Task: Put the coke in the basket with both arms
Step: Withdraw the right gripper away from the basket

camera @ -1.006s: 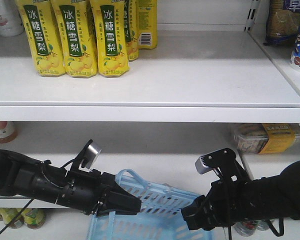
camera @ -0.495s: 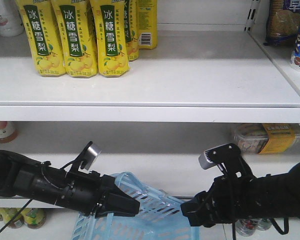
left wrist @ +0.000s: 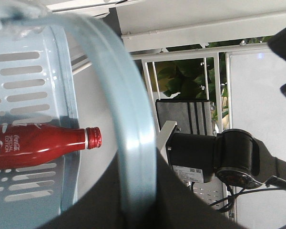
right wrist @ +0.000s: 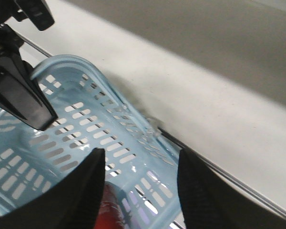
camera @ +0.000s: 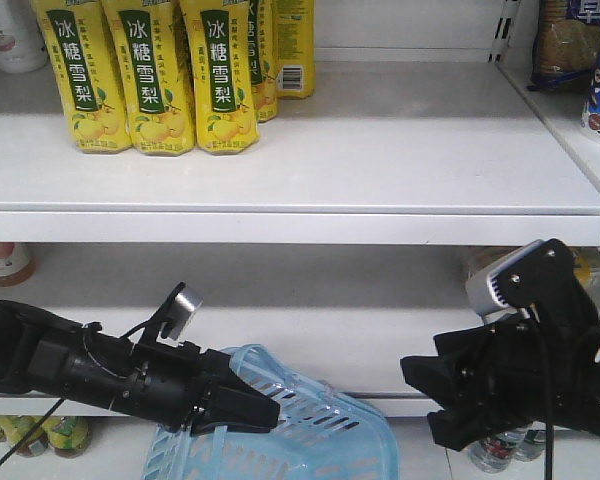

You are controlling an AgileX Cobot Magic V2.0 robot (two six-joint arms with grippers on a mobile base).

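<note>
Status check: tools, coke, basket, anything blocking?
Left tool shut on basket rim. Right tool open, empty, above the basket. Coke lying inside. Nothing blocking.

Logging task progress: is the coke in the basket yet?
Yes. The coke lies on its side inside the basket, on its slotted floor.

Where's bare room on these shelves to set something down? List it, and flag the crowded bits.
Upper shelf: bare from the yellow drink cartons rightward to the upright. The shelf below is open between the bottle at its left end and the packaged food at right. Crowded low down: both arms and the basket.
</note>
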